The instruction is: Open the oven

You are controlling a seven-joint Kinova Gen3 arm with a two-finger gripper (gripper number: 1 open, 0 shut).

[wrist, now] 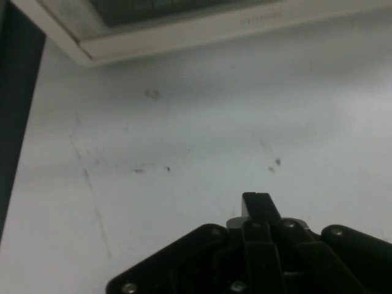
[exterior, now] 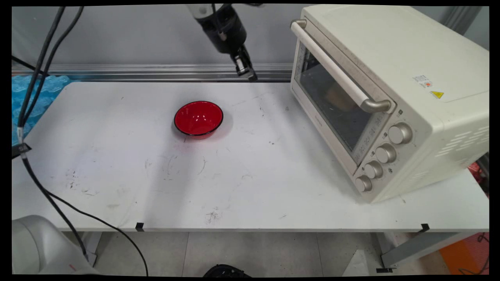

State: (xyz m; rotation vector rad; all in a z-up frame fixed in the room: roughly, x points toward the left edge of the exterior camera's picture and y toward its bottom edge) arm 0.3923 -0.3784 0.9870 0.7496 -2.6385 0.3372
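Above the table's far edge, between the red bowl [exterior: 198, 118] and the toaster oven [exterior: 386, 97], the black gripper [exterior: 245, 71] hung tilted, its tip slanting down and toward the oven. Its two fingers were pressed together with nothing between them: in the hand view they showed as a single closed black tip [wrist: 260, 207] rising from the linkage, with only bare, scuffed table [wrist: 184, 184] ahead. It touched nothing; the gripper was raised clear of the surface and held no load.

The bowl sat upright on the white table [exterior: 117, 156], toward the far side and left of centre, apart from everything else and well away from the oven. It looked empty, its glossy inside catching the lights. It stood near the gripper, below and to its left.

The cream toaster oven stood at the table's right end, turned at an angle so that its glass door [exterior: 332, 105] faced the table's middle. The door was shut, the long handle [exterior: 338, 70] across its top and four knobs [exterior: 381, 156] in a column down its right side. The hand view caught the oven's lower edge [wrist: 184, 33] at the top, so the hand was pointed at the table just before the oven's front.

Black cables [exterior: 35, 89] hung down along the left side.
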